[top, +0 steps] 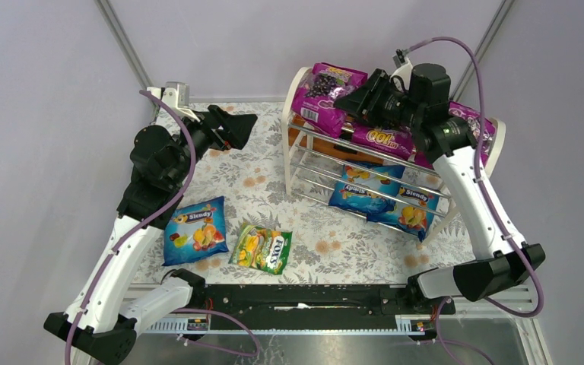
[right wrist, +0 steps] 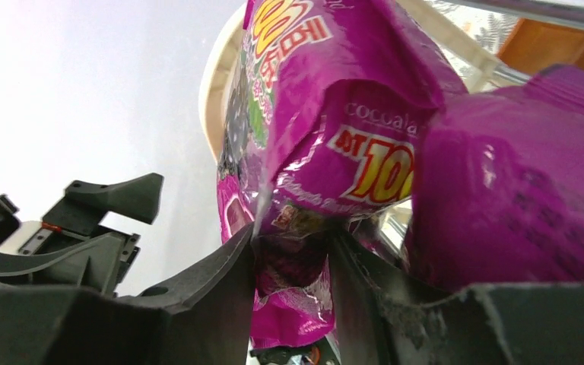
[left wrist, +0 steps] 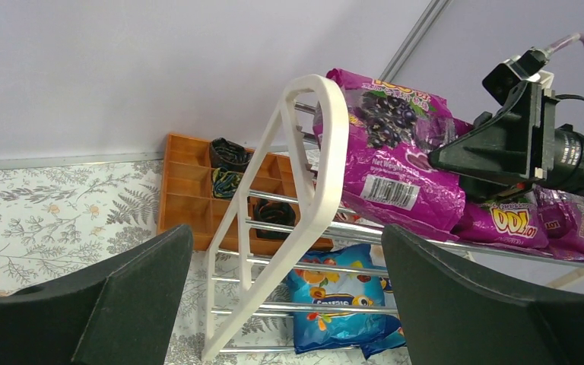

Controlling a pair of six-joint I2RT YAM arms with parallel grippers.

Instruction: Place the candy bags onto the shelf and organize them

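The right pincer [right wrist: 293, 255] is opening at the lower edge of the glossy magenta grape candy bag [right wrist: 312, 129]. From above, that arm bends leftward across the chrome-rod, white-ended shelf [top: 295, 122]. The bag leans at the top tier's left end, its long axis running up the frame. The left pincer [top: 243, 125] hovers agape, upper left.
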